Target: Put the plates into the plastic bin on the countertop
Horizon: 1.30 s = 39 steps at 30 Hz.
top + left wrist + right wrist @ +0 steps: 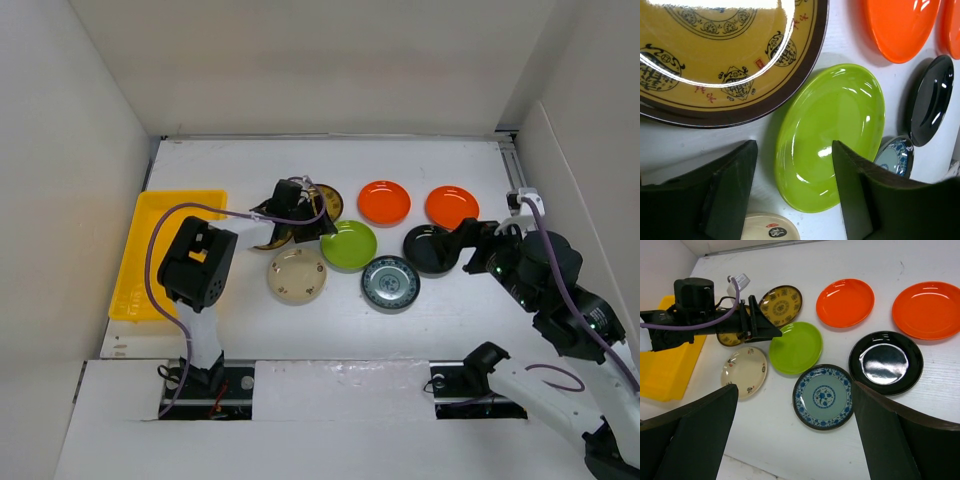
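lime plate, just beside left gripper

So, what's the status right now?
Left tool half open and closing, at lime green plate edge. Right tool open, near black plate. Yellow bin looks empty. No obstruction seen.

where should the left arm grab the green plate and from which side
Probably best to pinch its raised rim on the edge facing the left gripper, from above, one finger inside and one outside. The green plate lies flat and shallow, so only the rim offers a hold, and bare counter shows there between the brown plate and the cream plate.
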Available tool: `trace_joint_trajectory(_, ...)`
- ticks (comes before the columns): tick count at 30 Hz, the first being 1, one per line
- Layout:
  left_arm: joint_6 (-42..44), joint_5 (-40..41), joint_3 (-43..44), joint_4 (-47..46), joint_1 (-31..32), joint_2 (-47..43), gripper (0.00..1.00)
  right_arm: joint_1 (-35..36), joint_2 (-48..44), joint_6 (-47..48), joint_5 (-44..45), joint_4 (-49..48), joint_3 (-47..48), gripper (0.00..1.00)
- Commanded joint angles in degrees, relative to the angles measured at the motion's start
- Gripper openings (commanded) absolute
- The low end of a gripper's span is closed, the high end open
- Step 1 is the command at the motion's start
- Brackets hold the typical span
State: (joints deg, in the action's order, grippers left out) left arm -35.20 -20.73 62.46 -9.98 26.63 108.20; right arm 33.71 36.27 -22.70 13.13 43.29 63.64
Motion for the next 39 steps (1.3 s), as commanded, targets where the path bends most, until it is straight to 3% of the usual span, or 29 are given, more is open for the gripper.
trace_joint_trajectory(1, 0.04, 1.22, 2.31, 1.01, 0.26, 0.52, 0.56, -0.58, -0.85, -0.24, 0.76, -0.92, 1.23, 1.00)
trace_joint_trajectory(3, 0.04, 1.22, 2.32, 1.53, 0.79, 0.52, 0.43, -0.58, -0.85, -0.24, 0.76, -0.92, 1.23, 1.00)
trace_joint_trajectory(6, 0.04, 1.22, 3.37, 2.16, 1.32, 1.05, 0.31, -0.58, -0.85, -0.77, 0.24, -0.92, 1.23, 1.00)
trace_joint_trajectory(18, -0.48, 1.83, 3.98, 3.83, 1.32, -0.88, 0.00, -0.58, -1.90, -0.77, 0.23, -0.40, 1.75, 1.00)
trace_joint_trajectory(23, -0.48, 0.96, 5.13, 4.44, 1.32, -1.50, 0.00, -0.58, -1.91, -1.30, 0.23, -0.40, 1.75, 1.00)
trace_joint_trajectory(30, -1.89, -0.54, 5.74, 3.20, 1.32, -9.67, 0.00, -0.58, -2.43, -1.30, 0.76, 0.74, 2.28, 1.00)
trace_joint_trajectory(37, -5.05, 4.37, 8.55, 9.19, -3.42, -18.63, 0.00, -0.58, -2.43, -1.30, 0.76, 0.75, 2.28, 1.00)
trace_joint_trajectory(39, -6.19, 10.40, 8.56, 13.83, -5.79, -21.62, 0.00, -0.58, -1.91, -1.30, 0.76, 0.75, 2.80, 1.00)
